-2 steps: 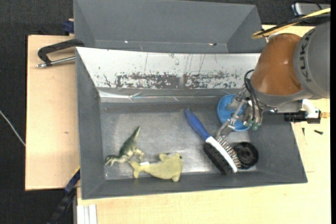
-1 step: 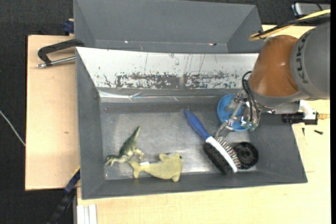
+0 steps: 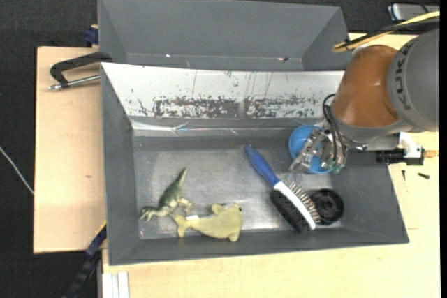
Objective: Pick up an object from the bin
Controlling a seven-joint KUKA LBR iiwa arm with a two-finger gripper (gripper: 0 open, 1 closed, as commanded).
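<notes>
Our gripper (image 3: 318,155) hangs low at about three o'clock in the bin (image 3: 209,171), right over a blue round thing (image 3: 302,141) that lies against the right wall. We see blue on both sides of the metal tip, but we cannot tell whether the gripper is spread or closed, nor whether it has any grip on it. The orange cover (image 3: 367,91) of the arm sits just above, toward two o'clock. Just beside the gripper, toward five o'clock, we see a brush (image 3: 283,193) with a blue handle and black bristles, and a black ring-shaped thing (image 3: 326,204) touching its head. Well apart, at about seven o'clock, a green dinosaur (image 3: 167,200) lies touching a pale yellow toy (image 3: 215,222).
</notes>
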